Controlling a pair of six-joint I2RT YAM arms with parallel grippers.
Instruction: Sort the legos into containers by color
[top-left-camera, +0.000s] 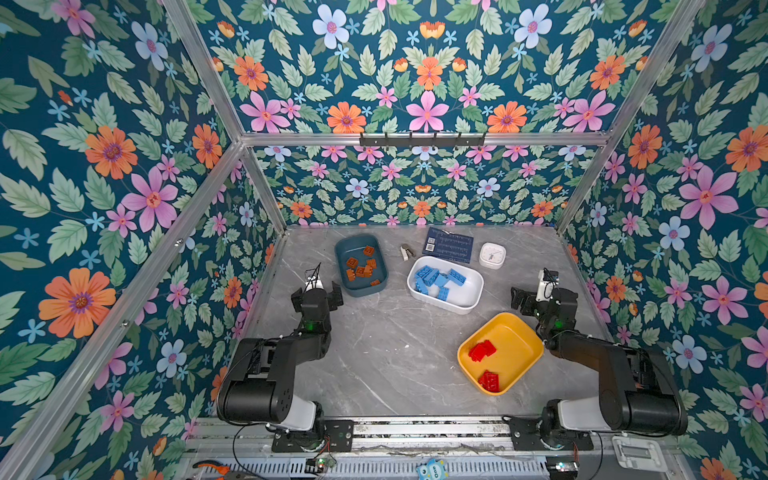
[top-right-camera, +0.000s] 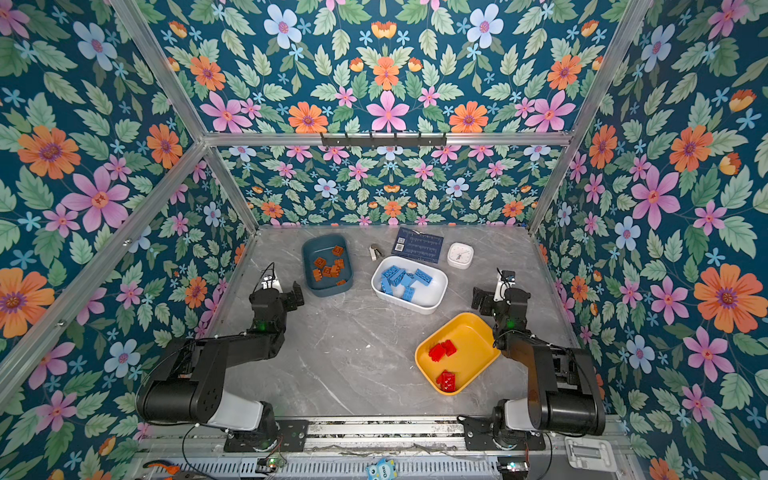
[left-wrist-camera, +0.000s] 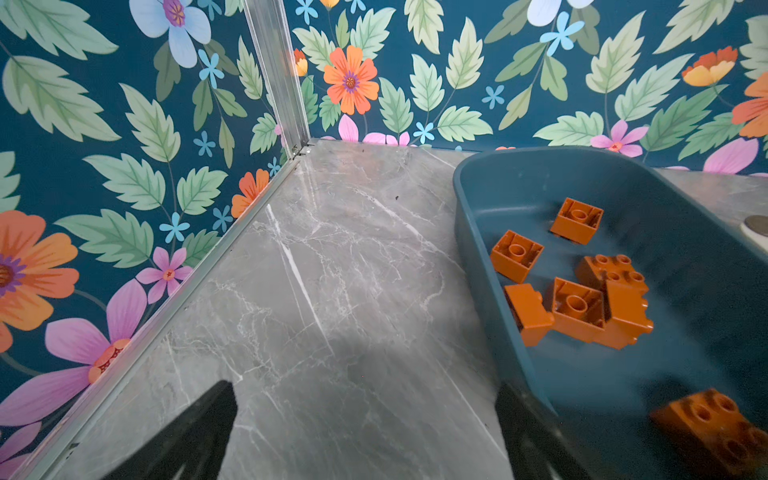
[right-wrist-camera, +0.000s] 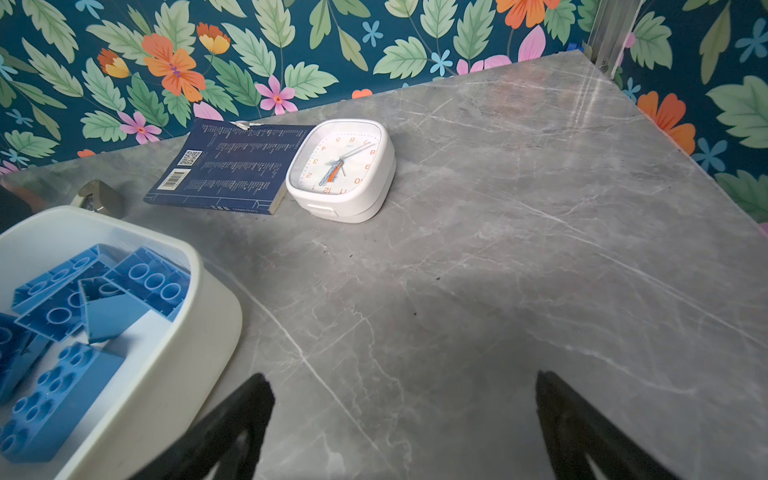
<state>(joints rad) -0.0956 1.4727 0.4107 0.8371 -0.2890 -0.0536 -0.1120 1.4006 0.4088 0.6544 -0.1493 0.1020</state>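
Note:
Three containers stand on the grey marble table. The dark teal tub (top-left-camera: 348, 249) at the back left holds several orange-brown legos (top-left-camera: 360, 268). In the middle, the white tub (top-left-camera: 468, 291) holds several blue legos (top-left-camera: 432, 278). The yellow tub (top-left-camera: 513, 336) at the front right holds red legos (top-left-camera: 482, 350) in two clumps. My left gripper (left-wrist-camera: 365, 388) is open and empty over bare table, just left of the teal tub (left-wrist-camera: 490, 195). My right gripper (right-wrist-camera: 401, 376) is open and empty too, over bare table to the right of the white tub (right-wrist-camera: 208, 299).
A white square clock (top-left-camera: 492, 254), a dark blue paperback book and a small grey metal object (top-left-camera: 407, 251) lie along the back edge. Flowered walls with aluminium posts close in the table on three sides.

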